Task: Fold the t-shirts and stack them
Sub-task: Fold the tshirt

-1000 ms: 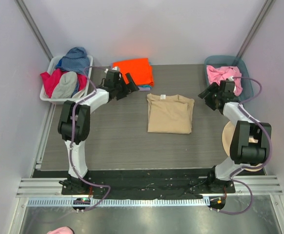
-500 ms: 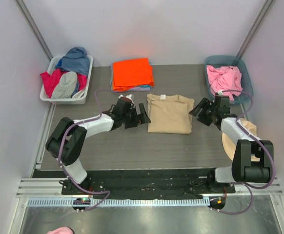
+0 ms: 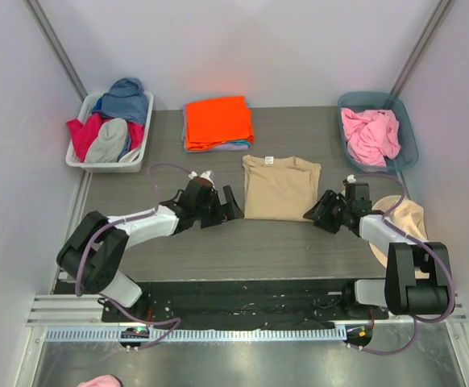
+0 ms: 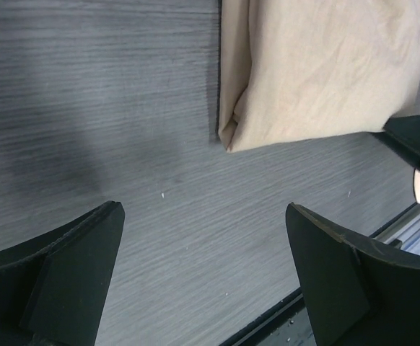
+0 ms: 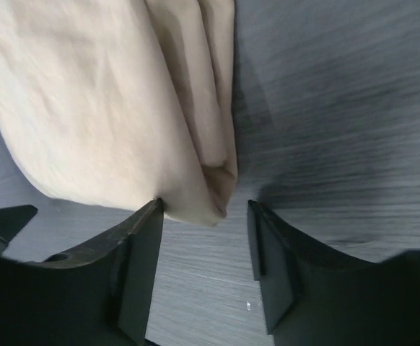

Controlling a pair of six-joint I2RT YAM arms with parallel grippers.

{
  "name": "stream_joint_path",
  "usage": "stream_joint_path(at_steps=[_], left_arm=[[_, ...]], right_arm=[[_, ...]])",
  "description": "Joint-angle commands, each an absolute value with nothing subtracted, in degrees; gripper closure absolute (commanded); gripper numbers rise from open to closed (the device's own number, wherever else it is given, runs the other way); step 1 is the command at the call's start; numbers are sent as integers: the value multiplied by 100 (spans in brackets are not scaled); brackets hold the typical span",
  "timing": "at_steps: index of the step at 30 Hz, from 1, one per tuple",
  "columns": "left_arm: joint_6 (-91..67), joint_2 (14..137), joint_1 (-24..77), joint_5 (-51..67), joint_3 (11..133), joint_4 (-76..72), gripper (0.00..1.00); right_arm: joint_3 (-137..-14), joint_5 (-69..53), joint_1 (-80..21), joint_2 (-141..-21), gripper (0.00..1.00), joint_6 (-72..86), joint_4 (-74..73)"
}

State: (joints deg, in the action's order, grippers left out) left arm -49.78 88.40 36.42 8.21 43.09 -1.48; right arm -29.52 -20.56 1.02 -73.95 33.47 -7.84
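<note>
The folded tan t-shirt (image 3: 280,188) lay flat at the centre of the tabletop (image 3: 178,250). The left end effector (image 3: 225,204) stood wide open and empty near its lower left corner, and the right end effector (image 5: 204,209) was partly open around the lower right corner, not pinching it. We feared that the right one could catch only the upper layers and the left one nothing, so the fold would open on lifting.

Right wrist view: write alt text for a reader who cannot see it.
The corner of a folded tan t-shirt lies between two open black fingers. The shirt rests on a grey wood-grain table.
</note>
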Motion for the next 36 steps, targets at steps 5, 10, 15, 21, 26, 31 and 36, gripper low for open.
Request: stream_joint_path(at_steps=[5,10,15,21,26,31,36], left_arm=[[-5054,7630,3683,510,4008,210,0],[-5010,6989,3683,299,3903,667,0],[-4975,6777,3683,229,3832,887,0],[-5001,6697,3683,229,3744,914,0],[-4992,6618,3683,237,3735,1010,0],[-4992,6486,3683,176,3674,1081,0],[-5001,6451,3683,158,3639,1116,0]], right_arm=[[-2216,-1690,-956,-6821,53,4270,-27],[-1995,-995,-2248,-6767,54,5000,536],[-2372,-337,-2637,-6664,38,4993,-314],[-2794,1027,-2514,-6030,28,4536,-1458],[-3120,1537,-2242,-6240,27,4351,-1819],[-3348,1766,-1952,-6582,27,4070,-1767],[-3515,1670,-1635,-7013,27,3754,-1468]])
